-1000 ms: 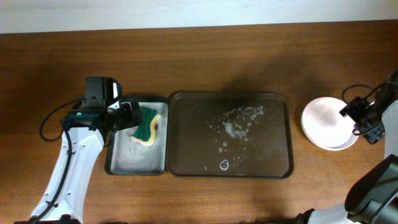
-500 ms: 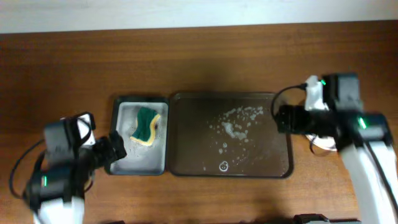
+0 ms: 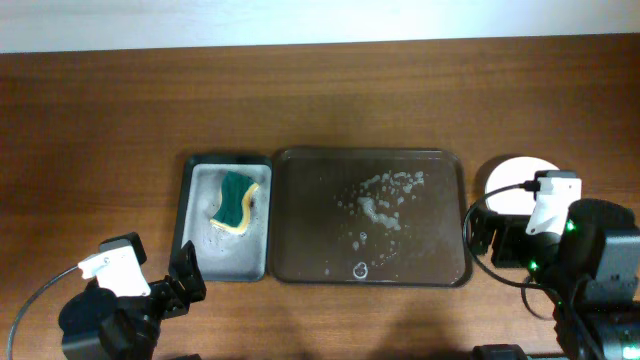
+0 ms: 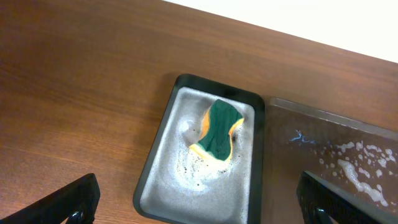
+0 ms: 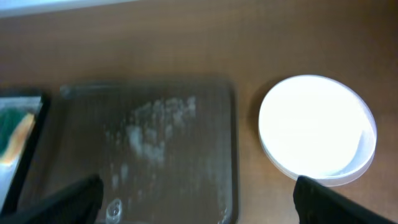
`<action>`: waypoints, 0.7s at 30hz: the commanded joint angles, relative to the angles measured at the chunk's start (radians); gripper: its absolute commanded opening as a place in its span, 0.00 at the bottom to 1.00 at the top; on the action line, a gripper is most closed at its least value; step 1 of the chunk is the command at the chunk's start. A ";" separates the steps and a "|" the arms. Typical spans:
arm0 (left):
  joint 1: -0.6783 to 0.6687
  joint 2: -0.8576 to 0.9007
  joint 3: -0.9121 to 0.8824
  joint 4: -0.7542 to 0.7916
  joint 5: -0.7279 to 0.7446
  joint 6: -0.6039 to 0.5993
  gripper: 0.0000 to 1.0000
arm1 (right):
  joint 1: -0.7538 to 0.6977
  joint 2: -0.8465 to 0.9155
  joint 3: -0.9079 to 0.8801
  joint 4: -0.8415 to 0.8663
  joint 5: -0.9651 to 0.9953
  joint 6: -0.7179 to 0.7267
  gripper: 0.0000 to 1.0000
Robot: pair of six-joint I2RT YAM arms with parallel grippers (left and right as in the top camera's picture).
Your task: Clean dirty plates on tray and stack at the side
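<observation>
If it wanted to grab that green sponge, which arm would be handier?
Probably the left. The left gripper sits open beside the grey tray holding the sponge; the right gripper is beyond the brown tray, beside the plates.

Broad reddish-brown wooden tabletop (image 3: 320, 110) with fine lengthwise grain, filling nearly all of every view. Along the far edge, a flat pale white band (image 3: 320, 20), possibly a wall. Soft, even lighting, with a faint sheen on the wood.
</observation>
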 commanded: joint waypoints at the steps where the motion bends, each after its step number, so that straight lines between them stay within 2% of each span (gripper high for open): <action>1: 0.002 -0.004 -0.011 0.001 0.007 0.017 0.99 | 0.051 -0.136 -0.118 0.200 0.016 -0.066 0.99; 4: 0.002 -0.004 -0.011 0.001 0.007 0.017 0.99 | 0.054 -0.436 -0.508 0.629 0.016 -0.068 0.99; 7: 0.002 -0.004 -0.011 0.001 0.007 0.017 0.99 | 0.054 -0.642 -0.833 0.981 0.016 -0.068 0.99; 10: 0.002 -0.004 -0.011 0.001 0.007 0.017 0.99 | 0.054 -0.745 -1.054 1.178 0.016 -0.077 0.99; 11: 0.002 -0.004 -0.011 0.001 0.007 0.017 1.00 | 0.054 -0.745 -1.085 1.179 0.012 -0.083 0.99; 13: 0.002 -0.004 -0.011 0.001 0.007 0.017 0.99 | 0.054 -0.745 -1.092 0.969 0.000 -0.169 0.99; 21: 0.002 -0.004 -0.011 0.001 0.007 0.017 0.99 | 0.054 -0.745 -1.092 0.968 -0.002 -0.149 0.99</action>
